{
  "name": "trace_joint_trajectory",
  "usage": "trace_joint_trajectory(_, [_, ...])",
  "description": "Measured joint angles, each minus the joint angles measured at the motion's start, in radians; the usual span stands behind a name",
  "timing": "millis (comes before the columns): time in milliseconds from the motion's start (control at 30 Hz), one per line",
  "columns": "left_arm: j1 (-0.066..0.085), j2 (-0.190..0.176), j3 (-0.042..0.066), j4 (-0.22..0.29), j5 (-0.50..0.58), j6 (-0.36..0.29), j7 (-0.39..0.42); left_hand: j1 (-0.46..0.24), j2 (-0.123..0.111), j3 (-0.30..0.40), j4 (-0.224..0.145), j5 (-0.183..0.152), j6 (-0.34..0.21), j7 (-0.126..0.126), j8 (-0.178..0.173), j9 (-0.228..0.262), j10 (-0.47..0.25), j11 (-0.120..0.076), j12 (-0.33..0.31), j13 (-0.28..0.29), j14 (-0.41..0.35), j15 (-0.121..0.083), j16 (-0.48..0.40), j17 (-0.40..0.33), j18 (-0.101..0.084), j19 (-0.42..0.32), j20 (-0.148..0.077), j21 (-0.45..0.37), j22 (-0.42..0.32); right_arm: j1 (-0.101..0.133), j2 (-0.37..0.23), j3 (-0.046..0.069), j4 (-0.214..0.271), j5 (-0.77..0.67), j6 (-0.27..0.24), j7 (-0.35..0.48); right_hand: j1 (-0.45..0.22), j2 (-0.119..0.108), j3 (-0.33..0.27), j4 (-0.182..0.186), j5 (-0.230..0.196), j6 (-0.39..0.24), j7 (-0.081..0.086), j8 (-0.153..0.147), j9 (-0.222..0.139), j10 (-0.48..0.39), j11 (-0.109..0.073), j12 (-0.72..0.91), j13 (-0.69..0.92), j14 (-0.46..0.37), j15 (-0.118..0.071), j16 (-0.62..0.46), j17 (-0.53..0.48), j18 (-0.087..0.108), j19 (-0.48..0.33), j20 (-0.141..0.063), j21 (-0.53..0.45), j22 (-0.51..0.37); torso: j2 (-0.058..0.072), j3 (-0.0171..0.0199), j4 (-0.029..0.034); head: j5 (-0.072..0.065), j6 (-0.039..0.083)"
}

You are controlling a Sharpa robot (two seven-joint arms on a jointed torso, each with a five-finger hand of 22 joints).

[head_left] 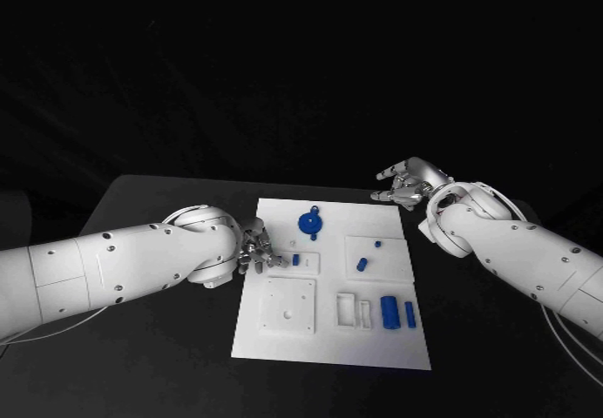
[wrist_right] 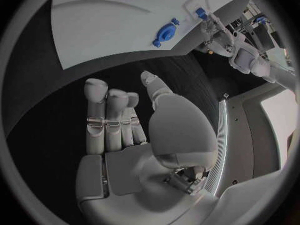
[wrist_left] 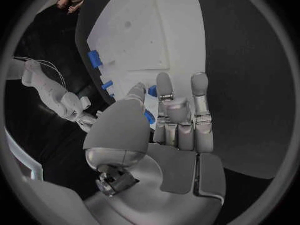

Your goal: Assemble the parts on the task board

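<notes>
Task board (head_left: 283,344) sits mid-table, long side running from the near edge to the far edge. Parts on it: round blue flanged piece (head_left: 309,223) near the far edge, small blue peg (head_left: 295,259) by the left edge, two small blue bits (head_left: 361,264) on the raised pad toward the right edge, two blue cylinders (head_left: 389,312) side by side near the right edge toward the near end. White square block (head_left: 289,305) and empty slotted holders (head_left: 346,309) next to them.

Left hand (head_left: 255,248) is at the board's left edge, right next to the small peg. Fingers part-curled; left wrist view shows a blue bit between thumb and fingers (wrist_left: 150,117), but can't tell if it's pinched or just lying behind them. Right hand (head_left: 409,185) hovers off the board's far right corner, fingers together, holding nothing.

Risks, my read:
- Left hand is working at the very edge of the board. A sloppy close could flick the peg off onto the black table (head_left: 151,196), or shove the board if it isn't fixed.
- If the peg is only half-pinched it could tilt or drop on lift.
- Left forearm (head_left: 113,270) comes in low at the left edge; a sweep across could clip the white block.

In the way: nothing between the right hand and the flanged piece. The cylinders sit touching or nearly so, tight for fingers.
</notes>
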Motion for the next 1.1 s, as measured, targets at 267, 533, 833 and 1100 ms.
trace_joint_trajectory(267, [0.000,0.010,0.000,-0.013,-0.003,-0.001,0.000,0.011,0.036,-0.017,-0.031,0.006,0.000,0.000,-0.013,-0.012,0.000,0.000,0.000,0.000,0.000,0.000,0.000,-0.004,0.000,0.000,0.000,0.000,0.000,0.000,0.001,0.000,0.000,0.000,0.000,0.000,0.000,0.000,0.000,0.000,0.000,0.000,0.000,0.000,0.000,0.000,0.000,0.000,0.000,0.000,0.000,0.000,0.000,0.000,0.000,0.000,0.000,0.000,0.000,-0.0001,0.0001,-0.001,0.000])
trace_joint_trajectory(533, [0.000,0.022,0.000,-0.025,-0.004,0.004,0.000,0.013,0.047,-0.026,-0.050,0.006,0.000,0.000,-0.019,-0.026,0.000,0.000,0.000,0.000,0.000,0.000,0.000,-0.008,0.000,0.000,0.000,0.000,0.000,0.000,0.001,0.000,0.000,0.000,0.000,0.000,0.000,0.000,0.000,0.000,0.000,0.000,0.000,0.000,0.000,0.002,0.002,0.000,0.000,0.000,0.000,0.000,0.000,0.000,0.000,0.000,0.000,0.000,0.000,0.0000,0.0002,-0.003,-0.001])
trace_joint_trajectory(833, [-0.003,0.035,0.000,-0.037,-0.004,0.014,0.000,0.013,0.047,-0.026,-0.050,0.006,-0.003,0.004,-0.023,-0.031,0.000,0.000,0.000,0.000,0.000,0.000,0.000,-0.010,0.000,0.000,0.000,0.000,0.000,0.000,0.002,0.000,0.000,0.000,0.000,0.000,0.000,0.000,0.000,0.000,0.000,0.000,0.000,0.000,0.000,0.002,0.002,0.000,0.000,0.000,0.000,0.000,0.000,0.000,0.000,0.000,0.000,0.000,0.000,0.0000,0.0003,-0.004,-0.002])
trace_joint_trajectory(1100, [-0.003,0.038,0.000,-0.040,-0.004,0.029,0.000,0.040,0.073,-0.015,-0.092,0.059,0.000,0.007,-0.057,-0.096,0.000,0.000,0.000,0.000,0.000,0.000,0.000,-0.010,0.000,0.000,0.000,0.000,0.000,0.000,0.002,0.000,0.000,0.000,0.000,0.000,0.000,0.000,0.000,0.000,0.000,0.000,0.000,0.000,0.000,0.002,0.002,0.000,0.000,0.000,0.000,0.000,0.000,0.000,0.000,0.000,0.000,0.000,0.000,0.0000,0.0004,-0.005,-0.004])
